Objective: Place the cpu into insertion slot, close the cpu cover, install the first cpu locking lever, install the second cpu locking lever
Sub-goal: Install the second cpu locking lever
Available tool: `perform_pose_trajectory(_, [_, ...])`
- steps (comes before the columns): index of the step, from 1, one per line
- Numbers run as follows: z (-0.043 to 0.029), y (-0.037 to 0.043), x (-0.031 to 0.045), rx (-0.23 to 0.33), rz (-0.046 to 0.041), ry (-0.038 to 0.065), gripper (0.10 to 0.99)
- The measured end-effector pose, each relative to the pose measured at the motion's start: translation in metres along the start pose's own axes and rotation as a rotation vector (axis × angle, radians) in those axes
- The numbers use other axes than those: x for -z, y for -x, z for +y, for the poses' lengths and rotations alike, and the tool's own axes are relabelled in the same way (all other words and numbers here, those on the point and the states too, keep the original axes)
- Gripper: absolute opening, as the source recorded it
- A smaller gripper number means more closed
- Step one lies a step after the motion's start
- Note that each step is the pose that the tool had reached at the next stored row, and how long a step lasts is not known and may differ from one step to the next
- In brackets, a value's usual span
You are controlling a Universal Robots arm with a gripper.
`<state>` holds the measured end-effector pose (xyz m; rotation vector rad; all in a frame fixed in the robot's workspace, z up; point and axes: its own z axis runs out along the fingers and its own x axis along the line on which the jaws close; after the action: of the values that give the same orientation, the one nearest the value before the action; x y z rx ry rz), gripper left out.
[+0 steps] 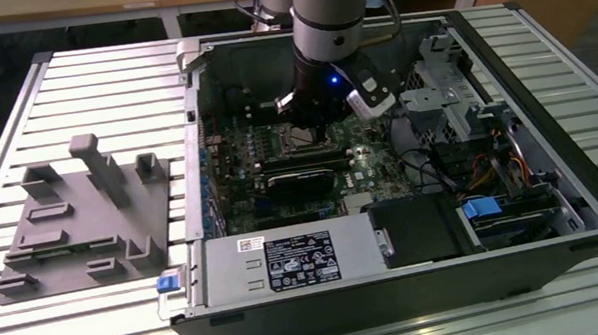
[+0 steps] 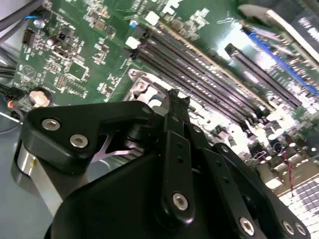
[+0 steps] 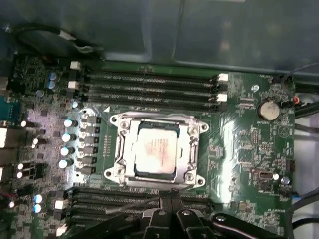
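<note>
The cpu (image 3: 155, 152) lies flat in the insertion slot (image 3: 130, 172) on the green board, its silvery top showing. The cpu cover (image 3: 192, 144), a metal frame, lies down around the chip. My gripper (image 3: 169, 198) is shut, its fingertips pressed together just beside the socket's edge with nothing visible between them. A thin metal rod (image 3: 124, 207) runs along that edge close to the fingertips. In the second wrist view the gripper (image 2: 177, 99) hovers by a socket corner (image 2: 141, 87). In the exterior view the gripper (image 1: 312, 137) stands low over the board inside the open case.
Long black memory slots (image 3: 149, 84) flank the socket on two sides. A black card (image 1: 300, 180) and a grey power supply (image 1: 286, 260) lie in front of the arm, a drive cage (image 1: 445, 77) at the exterior view's right. A grey fixture block (image 1: 81, 215) sits outside the case.
</note>
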<state>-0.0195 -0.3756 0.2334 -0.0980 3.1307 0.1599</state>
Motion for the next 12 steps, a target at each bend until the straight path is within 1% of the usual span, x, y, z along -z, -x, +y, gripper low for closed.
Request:
perform_pose_trajectory(3, [-0.0017, -0.0057, 0.0001, 0.0, -0.0003, 0.004, 0.106])
perform_pose_trajectory(6, [-0.0019, -0.0108, 0.0, 0.0, -0.0006, 0.009, 0.106])
perform_pose_trajectory(9, [-0.0022, -0.0121, -0.0001, 0.0, -0.0008, 0.012, 0.106])
perform_pose_trajectory(12, [-0.0026, -0.0124, -0.0008, 0.0, -0.0007, 0.012, 0.106])
